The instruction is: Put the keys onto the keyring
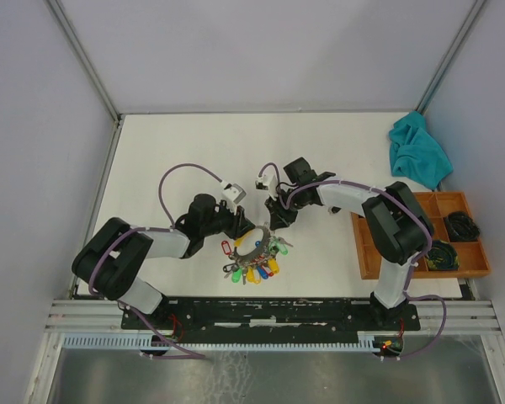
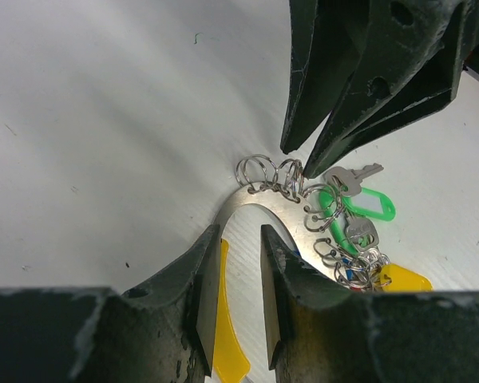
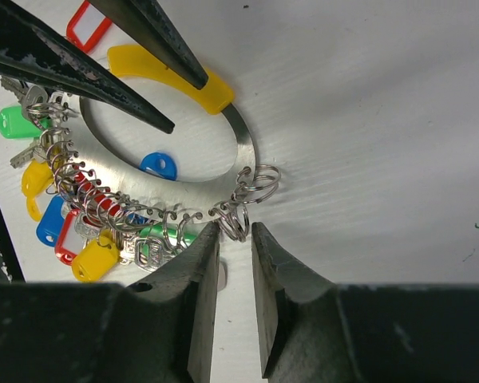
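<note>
One white table (image 1: 194,151), grey walls (image 1: 34,126)

One camera looks straight down from high up; both wrist cameras peer close past their fingers, sharing the keyring (image 1: 254,247) from opposite sides.

Place: a robot lab test cell, not a home or shop.
Enclosure: plain pale panels wall in three sides, joined by metal corner posts (image 1: 84,63).
Table: a bare white table (image 1: 194,143) fills the cell floor.
Mounting: two arms stand bolted to a black base plate (image 1: 269,313) on aluminium rails (image 1: 261,341) at the near edge.
Wiring: exposed purple cables (image 1: 185,168) loop along the arms.
Supplies: an orange compartment tray (image 1: 366,252) with dark items, and a teal cloth (image 1: 418,151), sit at the right.
</note>
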Robot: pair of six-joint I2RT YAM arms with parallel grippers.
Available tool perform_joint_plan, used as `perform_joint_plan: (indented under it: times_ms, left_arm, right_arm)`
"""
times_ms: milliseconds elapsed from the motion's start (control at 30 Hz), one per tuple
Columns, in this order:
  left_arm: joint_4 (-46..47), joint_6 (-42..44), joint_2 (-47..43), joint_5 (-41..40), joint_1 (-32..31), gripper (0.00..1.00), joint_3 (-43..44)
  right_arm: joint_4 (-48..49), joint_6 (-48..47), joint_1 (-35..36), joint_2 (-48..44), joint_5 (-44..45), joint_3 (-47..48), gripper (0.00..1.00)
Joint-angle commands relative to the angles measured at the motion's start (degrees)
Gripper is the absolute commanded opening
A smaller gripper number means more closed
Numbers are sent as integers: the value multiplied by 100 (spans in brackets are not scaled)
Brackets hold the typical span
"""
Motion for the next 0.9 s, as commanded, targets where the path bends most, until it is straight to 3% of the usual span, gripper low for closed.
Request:
perform_joint_plan:
  times_ms: [0,433,867]
  left_arm:
    - [223,30,43,145,11,33,136]
    - [241,-44,388,304,-59,31,273]
    - [178,-36,550,304,-126,30,374]
  right_arm:
    - [-20,-12,-8,101,-194,145,30]
    - [-193,-57,-4,-39,-628,47,21]
    - [80,146,-1,-68,-251,18,24]
